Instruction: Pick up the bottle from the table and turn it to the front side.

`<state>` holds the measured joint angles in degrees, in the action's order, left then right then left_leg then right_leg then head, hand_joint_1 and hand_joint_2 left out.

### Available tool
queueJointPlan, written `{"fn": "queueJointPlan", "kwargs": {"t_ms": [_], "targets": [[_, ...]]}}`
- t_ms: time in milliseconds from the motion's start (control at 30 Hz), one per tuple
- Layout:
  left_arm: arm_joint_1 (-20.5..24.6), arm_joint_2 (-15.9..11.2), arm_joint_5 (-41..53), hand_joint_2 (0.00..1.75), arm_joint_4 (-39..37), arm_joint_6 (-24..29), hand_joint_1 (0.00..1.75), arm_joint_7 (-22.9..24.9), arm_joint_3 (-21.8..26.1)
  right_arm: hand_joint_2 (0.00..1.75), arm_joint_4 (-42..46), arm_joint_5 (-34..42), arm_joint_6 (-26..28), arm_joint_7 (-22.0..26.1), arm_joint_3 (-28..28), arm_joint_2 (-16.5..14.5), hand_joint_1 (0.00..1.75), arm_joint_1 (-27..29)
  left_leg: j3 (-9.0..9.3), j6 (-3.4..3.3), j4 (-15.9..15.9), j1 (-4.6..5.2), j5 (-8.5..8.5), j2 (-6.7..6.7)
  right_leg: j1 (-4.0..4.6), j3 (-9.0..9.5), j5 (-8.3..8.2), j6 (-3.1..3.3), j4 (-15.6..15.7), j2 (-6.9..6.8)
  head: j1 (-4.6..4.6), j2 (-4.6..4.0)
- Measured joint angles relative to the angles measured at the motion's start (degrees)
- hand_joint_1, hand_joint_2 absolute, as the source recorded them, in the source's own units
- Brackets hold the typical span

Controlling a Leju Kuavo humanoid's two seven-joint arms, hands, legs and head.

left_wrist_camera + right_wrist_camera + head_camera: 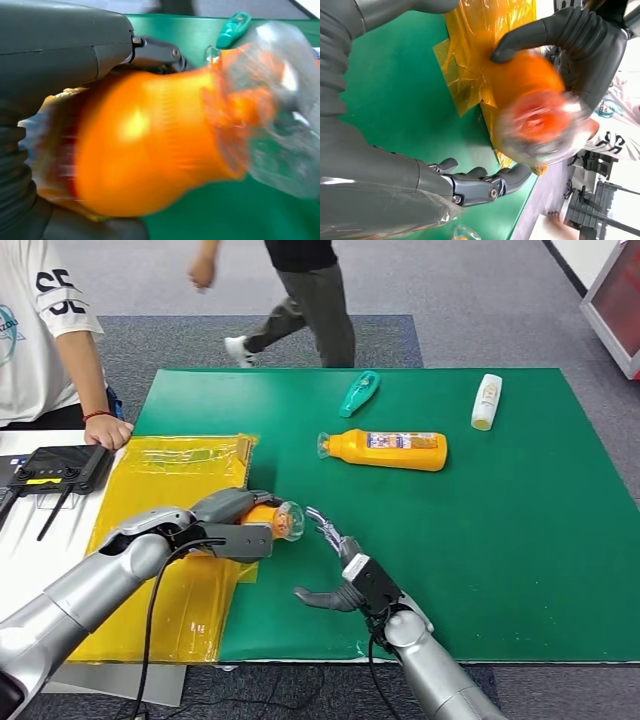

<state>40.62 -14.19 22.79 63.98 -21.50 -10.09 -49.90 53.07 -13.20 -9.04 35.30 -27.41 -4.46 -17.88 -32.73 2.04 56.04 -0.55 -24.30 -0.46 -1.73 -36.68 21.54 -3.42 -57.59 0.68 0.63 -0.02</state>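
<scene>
Clasped in the left hand [230, 520], the orange bottle [266, 517] is held off the green tabletop [513, 540], its clear cap pointing toward the right hand [351, 575]. That right hand hovers just beside the cap with fingers spread, holding nothing. Beneath the left hand lies a yellow plastic sheet [173, 475]. Well beyond both hands lie a second orange bottle [385, 450], a teal bottle [359, 393] and a white bottle [487, 401].
</scene>
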Motion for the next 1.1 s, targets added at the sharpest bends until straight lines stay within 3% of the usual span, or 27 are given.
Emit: {"fn": "queueJointPlan", "kwargs": {"t_ms": [700,833,967,1100], "targets": [[-1.2,0.1,-1.3,1.75,-1.0,1.2,0.00,-0.3,0.6,1.75,0.0,0.1,0.1,-0.1,0.4,0.2,0.00,0.0,0.00,0.00,0.0,0.00,0.01,0.00,0.00,0.00,-0.01,-0.01,0.0,-0.01,0.01,0.00],[-3.6,0.7,-7.9,1.75,-0.5,0.4,0.00,-4.7,3.1,1.75,0.0,0.3,0.0,0.0,0.4,0.3,0.00,0.0,-0.01,0.00,0.0,0.00,0.01,0.00,-0.01,0.01,-0.01,-0.01,0.0,0.00,0.01,0.00],[-8.8,1.6,-21.2,1.75,2.5,-4.5,0.00,-11.5,8.5,1.75,0.0,0.9,-0.4,0.1,0.4,0.3,0.00,0.0,-0.01,0.00,0.0,0.00,0.00,0.01,-0.01,0.01,0.00,-0.01,0.0,0.00,0.01,0.00],[-13.7,2.2,-30.2,1.75,5.9,-8.2,0.00,-14.7,13.7,1.75,0.1,1.6,-0.5,0.0,0.3,0.3,0.00,0.0,-0.01,0.00,0.0,0.00,-0.01,0.02,-0.01,0.00,0.01,-0.01,0.0,0.00,0.01,0.00]]}}
